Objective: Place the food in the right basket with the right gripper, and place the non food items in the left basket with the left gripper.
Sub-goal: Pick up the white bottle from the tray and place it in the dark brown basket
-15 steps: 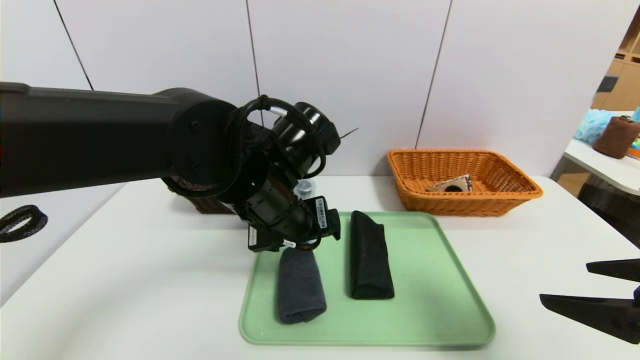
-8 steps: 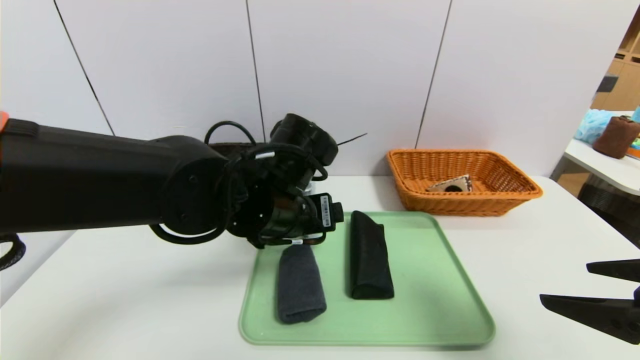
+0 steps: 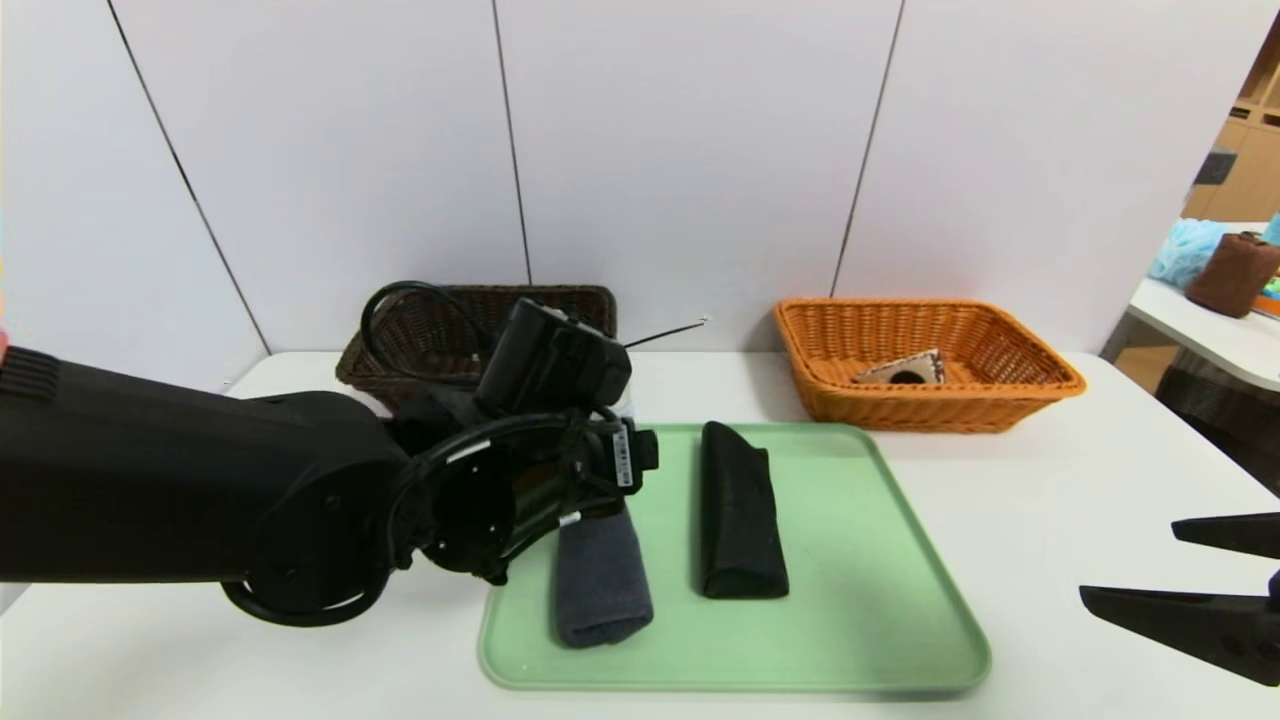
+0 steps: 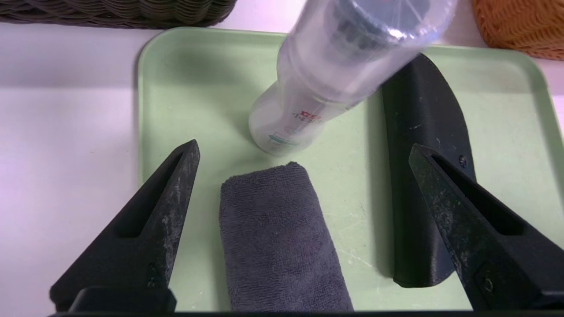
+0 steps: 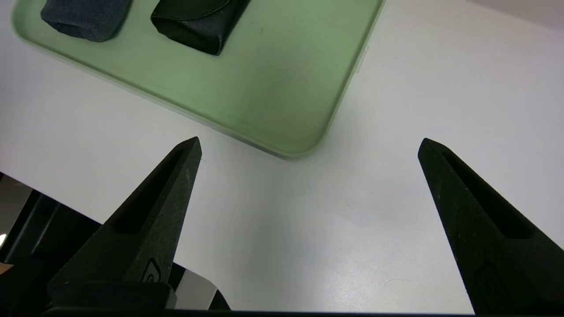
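The left gripper (image 4: 304, 154) hovers with jaws spread wide above the rolled grey terry towel (image 4: 277, 237) lying on the pale green plastic tray (image 4: 498, 123); lower straight, straddle the roll, avoid the clear plastic bottle (image 4: 326, 75), then close

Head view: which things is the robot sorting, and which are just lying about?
For the job: grey towel, black case, clear bottle, green tray, brown basket, orange basket, left hand above the tray, right hand parked.

Just lying about: brown roll and blue bundle on the side table.
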`<control>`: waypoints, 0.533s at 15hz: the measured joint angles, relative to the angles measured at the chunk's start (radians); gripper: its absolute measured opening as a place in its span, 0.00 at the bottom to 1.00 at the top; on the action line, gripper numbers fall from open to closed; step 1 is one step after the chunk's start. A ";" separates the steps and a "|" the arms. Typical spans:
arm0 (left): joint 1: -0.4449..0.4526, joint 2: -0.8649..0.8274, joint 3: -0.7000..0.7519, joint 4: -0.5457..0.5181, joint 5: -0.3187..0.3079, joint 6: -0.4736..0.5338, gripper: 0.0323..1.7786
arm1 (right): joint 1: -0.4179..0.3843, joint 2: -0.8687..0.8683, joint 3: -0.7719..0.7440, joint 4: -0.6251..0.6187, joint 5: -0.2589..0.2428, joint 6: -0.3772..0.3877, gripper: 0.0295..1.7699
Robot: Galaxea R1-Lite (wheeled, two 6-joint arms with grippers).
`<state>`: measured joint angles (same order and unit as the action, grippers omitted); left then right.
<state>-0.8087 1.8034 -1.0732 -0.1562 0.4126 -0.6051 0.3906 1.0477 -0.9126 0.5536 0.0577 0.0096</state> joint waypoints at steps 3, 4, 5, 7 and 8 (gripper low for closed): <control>-0.028 -0.002 0.034 -0.049 0.014 0.004 0.95 | 0.000 -0.003 -0.001 0.000 -0.001 0.000 0.96; -0.034 -0.001 0.036 -0.053 0.015 0.006 0.95 | -0.001 -0.004 -0.001 0.000 -0.001 0.000 0.96; -0.040 0.000 0.037 -0.054 0.015 0.007 0.95 | -0.001 -0.005 0.000 0.000 -0.001 0.001 0.96; -0.043 0.007 0.037 -0.069 0.016 0.010 0.95 | -0.001 -0.007 0.003 0.000 0.000 0.001 0.96; -0.043 0.013 0.037 -0.078 0.017 0.014 0.95 | 0.000 -0.007 0.004 0.000 0.000 0.001 0.96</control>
<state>-0.8519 1.8166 -1.0366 -0.2343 0.4300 -0.5913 0.3906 1.0411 -0.9087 0.5536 0.0572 0.0104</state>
